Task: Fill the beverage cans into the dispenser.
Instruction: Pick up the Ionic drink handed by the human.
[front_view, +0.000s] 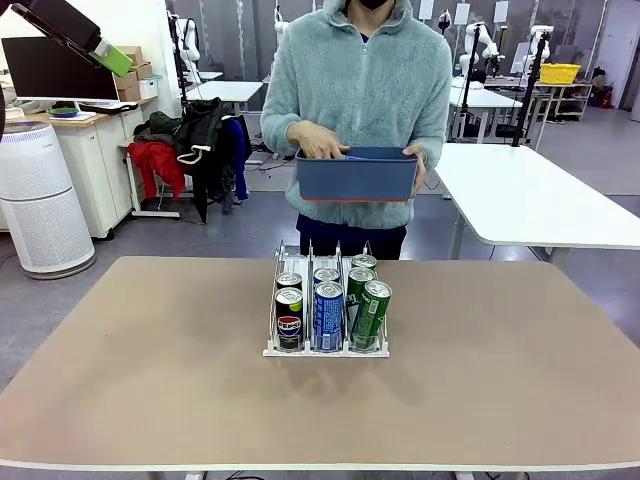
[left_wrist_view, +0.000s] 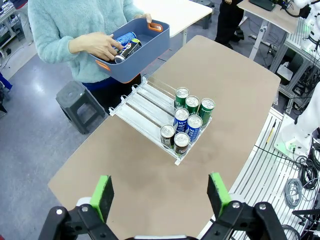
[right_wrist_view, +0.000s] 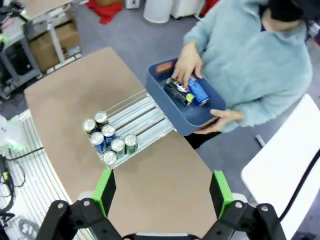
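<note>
Right now your left pincer (left_wrist_view: 160, 195) stands wide with nothing between its green pads, high above the left end of the table (front_view: 150, 380). Your right pincer (right_wrist_view: 162, 192) is just as wide and empty, high over the right side.

Below them the dispenser (left_wrist_view: 145, 102) sits mid-table, a little toward the far edge. Seven cans (front_view: 328, 318) are crowded at its near end: two black, two blue, three green. The far stretch of each lane is bare.

Beyond the far edge, the person holds a blue bin (front_view: 357, 178) with one hand (left_wrist_view: 97, 46) inside it, on the loose cans (left_wrist_view: 125, 45).

Mind that hand. If you reach for the bin now, you could strike the fingers or knock the bin. The front green can (front_view: 370, 315) looks tilted, so a can fed in behind it may jam or tip it over the lip.

From the front, the bin's wall hides its contents. From above, the hand covers part of them, so you cannot count the cans inside. The clear dividers are hard to trace.
</note>
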